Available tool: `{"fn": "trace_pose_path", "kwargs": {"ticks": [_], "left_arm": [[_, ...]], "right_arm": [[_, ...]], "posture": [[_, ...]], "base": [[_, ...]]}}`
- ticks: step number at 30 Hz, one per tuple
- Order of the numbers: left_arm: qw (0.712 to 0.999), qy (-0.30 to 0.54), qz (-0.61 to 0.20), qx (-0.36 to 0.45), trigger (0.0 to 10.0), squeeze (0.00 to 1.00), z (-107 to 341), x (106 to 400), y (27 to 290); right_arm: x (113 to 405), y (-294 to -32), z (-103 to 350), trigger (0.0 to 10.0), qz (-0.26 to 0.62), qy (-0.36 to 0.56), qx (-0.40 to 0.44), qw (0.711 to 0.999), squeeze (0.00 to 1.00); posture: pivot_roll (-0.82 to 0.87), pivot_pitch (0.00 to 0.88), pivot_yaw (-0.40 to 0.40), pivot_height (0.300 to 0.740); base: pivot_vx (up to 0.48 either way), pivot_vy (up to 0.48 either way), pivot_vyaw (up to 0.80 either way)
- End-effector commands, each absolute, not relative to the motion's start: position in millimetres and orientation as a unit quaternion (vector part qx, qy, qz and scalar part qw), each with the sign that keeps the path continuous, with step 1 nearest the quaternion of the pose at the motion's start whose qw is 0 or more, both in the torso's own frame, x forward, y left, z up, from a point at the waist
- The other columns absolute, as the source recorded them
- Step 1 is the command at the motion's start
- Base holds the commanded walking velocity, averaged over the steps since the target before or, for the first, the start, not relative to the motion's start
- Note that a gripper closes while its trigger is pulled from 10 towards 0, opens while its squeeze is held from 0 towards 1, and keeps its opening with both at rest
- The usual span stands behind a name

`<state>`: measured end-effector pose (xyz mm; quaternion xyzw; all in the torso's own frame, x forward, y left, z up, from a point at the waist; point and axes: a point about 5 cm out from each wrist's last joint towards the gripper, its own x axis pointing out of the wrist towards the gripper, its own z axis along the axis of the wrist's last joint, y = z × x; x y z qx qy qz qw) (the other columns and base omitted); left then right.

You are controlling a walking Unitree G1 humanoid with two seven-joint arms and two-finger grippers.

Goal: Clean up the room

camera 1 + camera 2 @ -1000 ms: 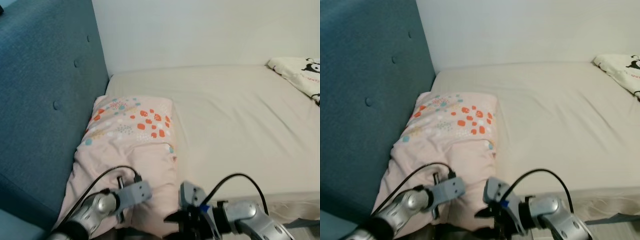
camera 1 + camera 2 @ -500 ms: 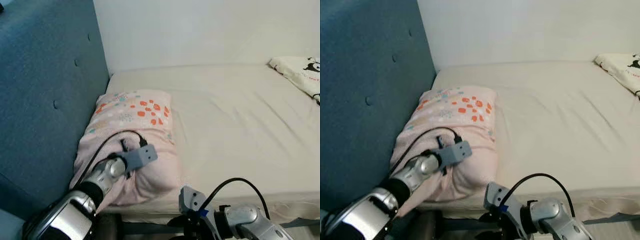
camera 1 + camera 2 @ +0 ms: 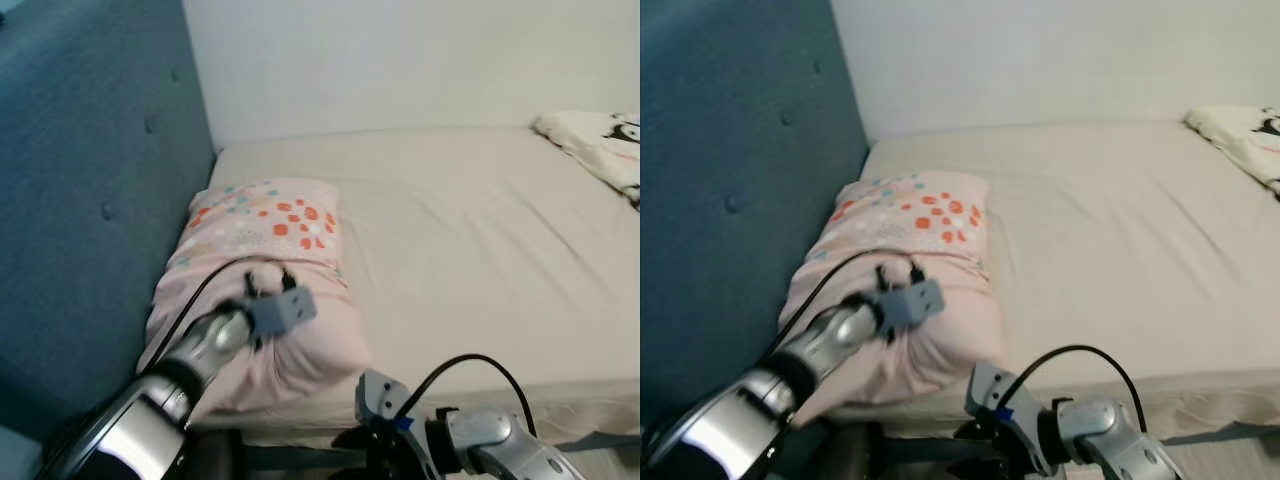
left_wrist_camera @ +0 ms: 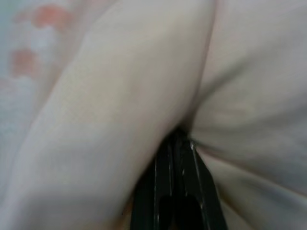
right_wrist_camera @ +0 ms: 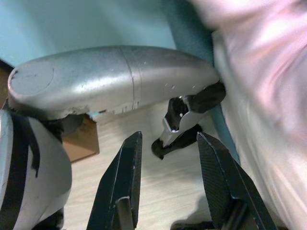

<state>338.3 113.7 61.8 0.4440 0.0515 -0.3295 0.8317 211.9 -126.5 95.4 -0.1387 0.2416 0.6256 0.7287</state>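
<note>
The bed [image 3: 480, 240] is being tidied, and the step in hand is judged to be the setting of the pillow [image 3: 262, 275] at its head end. The mattress is covered by a plain cream sheet, and it is bounded on the robot's left by a blue padded headboard [image 3: 90, 200] and at the back by a white wall. A second piece of bedding [image 3: 600, 145], white with black marks, is lying at the far right corner (too little of it is in view for it to be named with certainty).

The pillow, pink with orange and teal dots, is lying against the headboard at the mattress's left end, its near edge bunched and lifted slightly.

The left gripper [image 4: 175, 158] is being pressed into that near end; in the left wrist view its two black fingers are closed tight together with a fold of pillow fabric pinched between them. The right gripper [image 5: 168, 177] is being held low, in front of the mattress edge and apart from the pillow, its fingers spread with nothing between them.

The next move is judged to call for the pinched fabric to be released and the bunched near edge to be smoothed flat, without the pillow being dragged off the mattress edge.
</note>
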Motion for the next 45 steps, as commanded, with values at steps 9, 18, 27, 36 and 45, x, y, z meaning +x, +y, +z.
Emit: {"fn": "trace_pose_path", "kwargs": {"ticks": [9,18,27,36,45], "left_arm": [[0.793,0.058,-0.444,0.413,3.6,0.00,43.1,295.3,160.3],[0.801,0.032,-0.506,0.318,3.6,0.00,71.2,271.4,180.8],[0.667,0.183,-0.646,0.324,0.0,0.00,30.6,222.5,186.0],[0.688,0.195,-0.609,0.343,0.0,0.00,5.8,222.5,149.7],[0.786,0.189,-0.458,0.369,0.0,0.00,-7.6,255.8,116.5]], "right_arm": [[215.1,-118.0,93.3,10.0,0.632,0.231,-0.136,0.727,0.00],[217.7,-118.7,95.3,10.0,0.631,0.227,-0.132,0.730,0.00],[215.1,-120.4,93.2,10.0,0.630,0.230,-0.131,0.730,0.00],[215.7,-121.7,97.1,10.0,0.626,0.224,-0.133,0.735,0.00],[210.6,-122.6,95.4,10.0,0.632,0.232,-0.141,0.726,0.00]], "posture": [[-0.02,0.152,-0.015,0.612],[-0.01,0.151,-0.013,0.612],[-0.02,0.160,-0.010,0.612],[-0.04,0.167,-0.009,0.612],[-0.06,0.177,-0.009,0.612]], "base": [[0.000,0.000,0.00],[0.000,0.000,0.00],[0.000,0.000,0.00],[0.000,0.000,0.00],[0.000,0.000,0.00]]}}
